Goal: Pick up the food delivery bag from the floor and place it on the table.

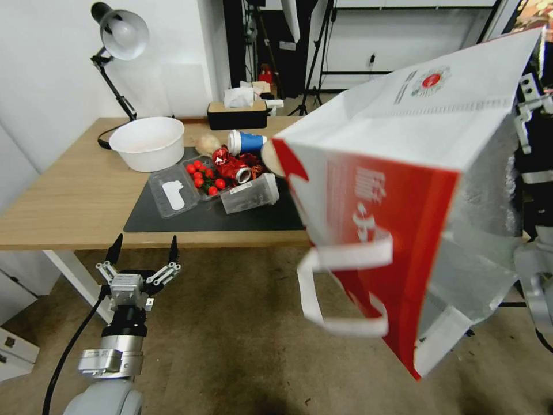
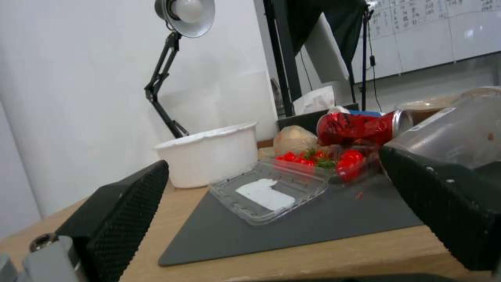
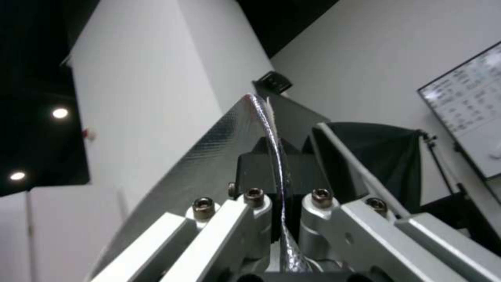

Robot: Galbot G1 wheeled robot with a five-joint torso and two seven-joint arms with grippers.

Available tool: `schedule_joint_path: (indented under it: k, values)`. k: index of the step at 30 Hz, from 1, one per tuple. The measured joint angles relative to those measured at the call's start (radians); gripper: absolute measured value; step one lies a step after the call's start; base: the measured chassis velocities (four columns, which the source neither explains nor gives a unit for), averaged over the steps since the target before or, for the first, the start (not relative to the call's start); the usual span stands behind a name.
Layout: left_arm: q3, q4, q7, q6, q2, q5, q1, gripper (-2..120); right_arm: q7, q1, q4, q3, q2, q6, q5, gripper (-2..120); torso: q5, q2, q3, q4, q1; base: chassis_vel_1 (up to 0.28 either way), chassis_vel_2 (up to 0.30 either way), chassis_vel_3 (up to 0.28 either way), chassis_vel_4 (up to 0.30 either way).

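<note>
Food delivery bag (image 1: 415,190): large red-and-white tote, off the floor (image 1: 230,346), hanging tipped on its side at the robot's right, over the table's front right edge and the carpet below it. White face with the round red logo turned upward; red face toward the camera; white strap handles (image 1: 345,288) dangling loose below; silver foil lining showing at the open mouth, far right.

Right gripper (image 3: 282,188): in the right wrist view, its dark fingers (image 3: 256,172) are pressed together on a thin foil-lined edge of the bag wall, which runs straight up between them and stands out past the tips. The rest of the bag hangs away from the fingers.

Left gripper (image 1: 144,253): low, just in front of the table's front edge toward the left corner, above the carpet, fingers (image 2: 120,211) spread wide with nothing between them; well apart from the bag.

Table (image 1: 75,196): light wood top, dark grey mat (image 1: 219,216) at its middle. On or beside the mat: white bowl (image 1: 148,143), open clear clamshell (image 1: 173,193) with red tomatoes (image 1: 204,177), crushed red can (image 1: 233,167), clear lidded container (image 1: 250,195), blue-and-white cup (image 1: 245,142). At the far edge: black tissue box (image 1: 237,114); at the far left corner, a desk lamp (image 1: 118,34).
</note>
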Motion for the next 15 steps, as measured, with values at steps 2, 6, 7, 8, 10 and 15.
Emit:
schedule_joint_path:
  k: [2, 6, 7, 8, 10, 15]
  values:
    - [0.002, 0.000, 0.000, -0.001, -0.003, 0.004, 0.000, 100, 0.062, 0.036, -0.013, -0.008, -0.009, 0.003, 0.003, 0, 0.0000, 0.000, 0.000, 0.0000, 0.000, 0.000, 0.000, 0.000, 0.000]
    - [0.004, 0.000, 0.000, -0.004, -0.005, 0.008, 0.001, 100, 0.129, 0.090, -0.045, -0.021, -0.021, 0.005, 0.009, 0, 0.0000, 0.000, 0.000, 0.0000, 0.000, 0.000, 0.000, 0.000, 0.000]
    - [0.005, 0.000, 0.000, -0.004, -0.005, 0.010, 0.001, 100, 0.152, 0.112, -0.061, -0.030, -0.025, 0.005, 0.012, 0, 0.0000, 0.000, 0.000, 0.0000, 0.000, 0.000, 0.000, 0.000, 0.000]
    - [0.005, 0.000, 0.000, -0.004, -0.005, 0.010, 0.001, 100, 0.152, 0.112, -0.061, -0.030, -0.025, 0.005, 0.012, 0, 0.0000, 0.000, 0.000, 0.0000, 0.000, 0.000, 0.000, 0.000, 0.000]
    - [0.005, 0.000, 0.000, -0.005, -0.007, 0.013, 0.002, 100, 0.182, 0.148, -0.090, -0.044, -0.031, 0.004, 0.017, 0, 0.0000, 0.000, 0.000, 0.0000, 0.000, 0.000, 0.000, 0.000, 0.000]
    - [0.010, 0.003, 0.001, -0.010, -0.013, 0.022, 0.004, 100, 0.253, 0.216, -0.164, -0.076, -0.031, 0.001, 0.026, 0, -0.0001, 0.000, 0.000, 0.0000, 0.000, 0.000, 0.000, 0.000, 0.000]
